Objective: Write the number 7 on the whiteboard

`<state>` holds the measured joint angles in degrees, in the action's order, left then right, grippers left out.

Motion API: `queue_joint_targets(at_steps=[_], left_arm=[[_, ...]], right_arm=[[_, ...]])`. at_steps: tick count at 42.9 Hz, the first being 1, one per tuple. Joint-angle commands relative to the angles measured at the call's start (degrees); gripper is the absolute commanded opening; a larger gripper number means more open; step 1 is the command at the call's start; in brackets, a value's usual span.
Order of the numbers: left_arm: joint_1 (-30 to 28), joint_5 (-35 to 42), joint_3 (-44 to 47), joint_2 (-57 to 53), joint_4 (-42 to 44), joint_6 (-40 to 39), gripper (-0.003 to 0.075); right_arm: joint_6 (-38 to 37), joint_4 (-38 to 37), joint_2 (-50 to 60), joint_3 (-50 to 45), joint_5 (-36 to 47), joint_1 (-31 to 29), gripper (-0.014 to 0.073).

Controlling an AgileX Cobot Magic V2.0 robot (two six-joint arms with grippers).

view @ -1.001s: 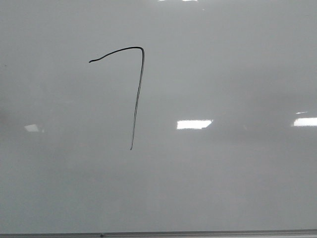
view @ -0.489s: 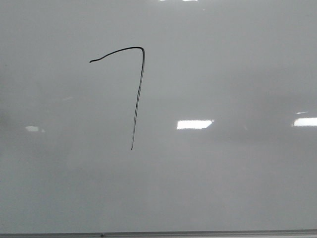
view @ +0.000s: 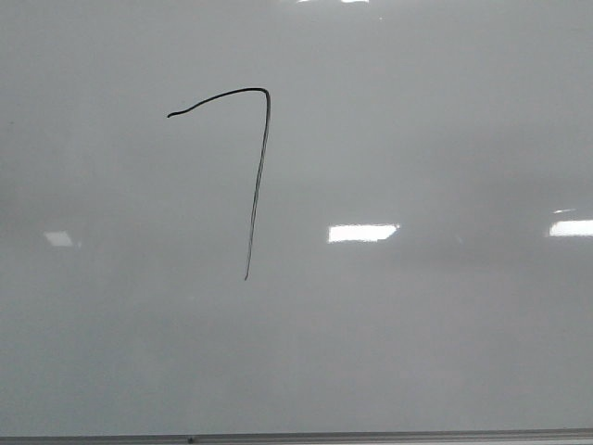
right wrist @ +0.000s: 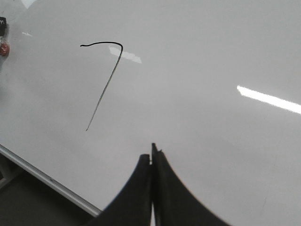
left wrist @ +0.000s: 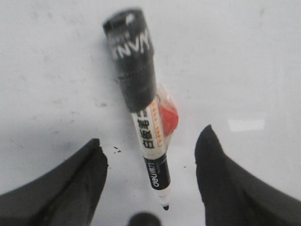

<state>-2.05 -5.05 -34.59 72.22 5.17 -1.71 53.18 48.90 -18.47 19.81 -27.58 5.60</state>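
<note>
The number 7 (view: 258, 185) is a thin black line on the whiteboard (view: 417, 352), left of its middle. It also shows in the right wrist view (right wrist: 106, 84). No gripper shows in the front view. My left gripper (left wrist: 151, 136) is open over the board, jaws wide apart. A black and white marker (left wrist: 136, 80) with a red tag lies on the board between the jaws, touching neither, its bare tip (left wrist: 165, 206) towards the wrist. My right gripper (right wrist: 151, 153) is shut and empty above the board, to the right of the 7.
The board's thin grey metal edge strip (view: 371, 436) runs along the near side and shows in the right wrist view (right wrist: 47, 181), with dark floor beyond it. Bright light reflections (view: 363, 233) lie on the board. Small black ink specks (left wrist: 115, 149) sit near the left finger.
</note>
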Motion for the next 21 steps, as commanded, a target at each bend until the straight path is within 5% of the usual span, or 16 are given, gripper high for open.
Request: queue_joint_targets(at_steps=[1, 6, 14, 21], left_arm=[[0.71, 2.56, -0.43, -8.42, -0.57, -0.5, 0.0386], [3.13, 2.13, 1.64, -19.53, -0.57, -0.5, 0.0285], [6.88, -0.35, 5.95, -33.74, -0.57, -0.5, 0.001], [8.11, -4.65, 8.38, -43.36, -0.7, -0.5, -0.002]], right_arm=[[0.07, 2.05, -0.2, 1.47, 3.07, -0.31, -0.0069], [0.07, 2.05, -0.2, 1.47, 2.72, -0.31, -0.0069], [0.07, 2.11, -0.2, 1.47, 2.57, -0.31, -0.0069], [0.07, 2.11, -0.2, 1.47, 2.51, -0.31, -0.0069]])
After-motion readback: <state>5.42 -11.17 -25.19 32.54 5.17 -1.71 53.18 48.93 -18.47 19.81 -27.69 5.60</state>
